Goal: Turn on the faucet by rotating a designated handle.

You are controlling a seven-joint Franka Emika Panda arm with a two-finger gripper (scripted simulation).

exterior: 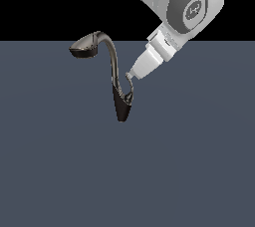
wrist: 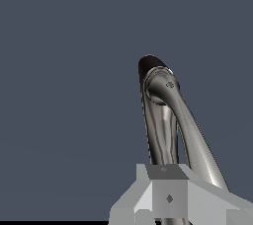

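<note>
Hand (exterior: 129, 75) at the handle (exterior: 130, 93) beside the faucet (exterior: 113, 66).

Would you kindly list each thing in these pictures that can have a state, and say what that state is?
faucet: standing upright on its pointed base, gooseneck curving up to the spout head on the exterior view's left.
handle: a slim lever rising beside the base, on the exterior view's right of the gooseneck.
gripper: tip at the handle's upper end; whether the fingers are open or shut cannot be told.
</note>
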